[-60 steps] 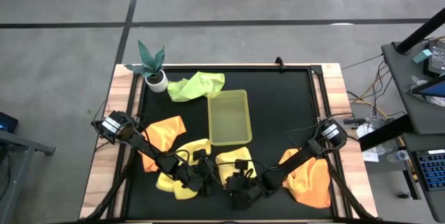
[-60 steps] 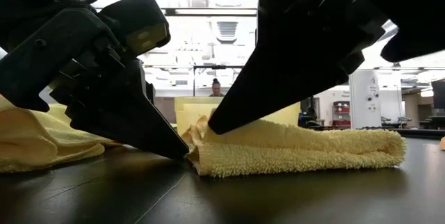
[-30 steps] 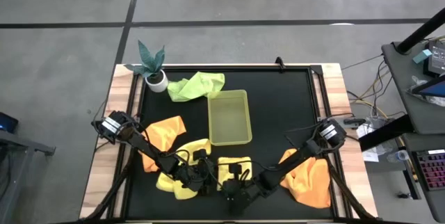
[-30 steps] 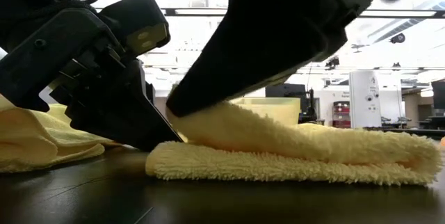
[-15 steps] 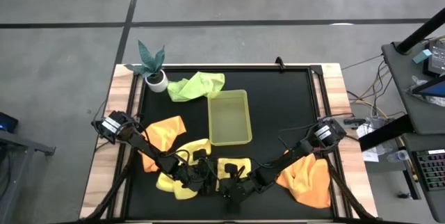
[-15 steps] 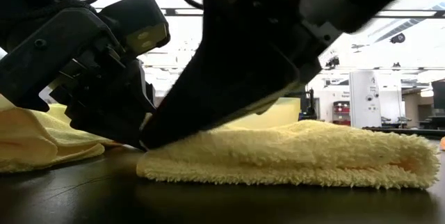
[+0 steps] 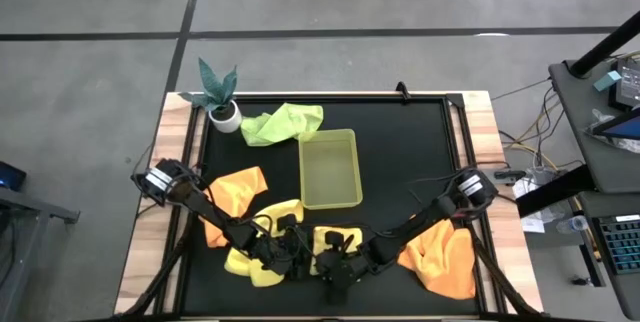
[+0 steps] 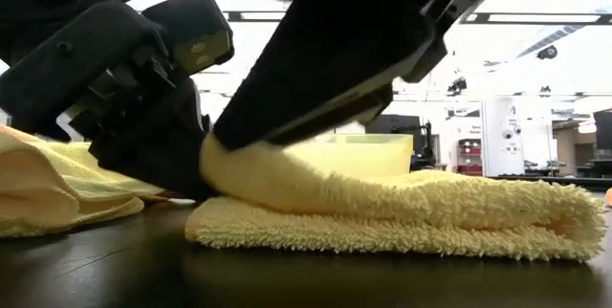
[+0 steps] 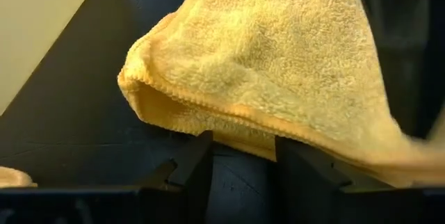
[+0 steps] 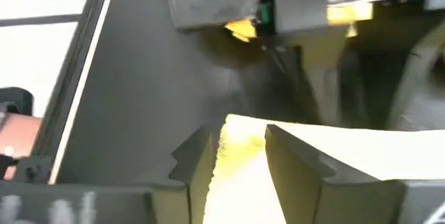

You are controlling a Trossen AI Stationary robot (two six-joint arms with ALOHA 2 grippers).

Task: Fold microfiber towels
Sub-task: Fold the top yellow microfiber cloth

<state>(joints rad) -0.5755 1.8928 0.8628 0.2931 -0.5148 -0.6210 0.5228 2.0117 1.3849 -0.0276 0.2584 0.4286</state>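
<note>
A folded pale yellow towel (image 7: 338, 239) lies near the table's front edge, and in the low view (image 8: 402, 217) it shows as two layers. My right gripper (image 7: 335, 262) is shut on its upper layer. My left gripper (image 7: 295, 252) is open and low at the towel's left edge, its fingers (image 9: 198, 161) just short of the cloth. A second pale yellow towel (image 7: 252, 260) lies crumpled under my left arm. Orange towels lie at the left (image 7: 240, 190) and right (image 7: 440, 259). A green towel (image 7: 285, 122) lies at the back. My right gripper pinches the left edge of the towel's upper layer (image 10: 240, 147) between its two fingers, slanting down from the table's right. That edge (image 8: 215, 160) is raised a little off the lower layer, which lies flat on the table. I cannot tell whether my left gripper touches the towel.
A yellow-green plastic tray (image 7: 330, 167) stands at the table's middle, just beyond the folded towel. A small potted plant (image 7: 220, 102) stands at the far left corner. The table's front edge is close to both grippers.
My right gripper has carried the towel's upper layer toward the table's left and laid it down on the lower layer. It has then lifted that layer's left edge a little again. The lower layer has stayed on the table.
</note>
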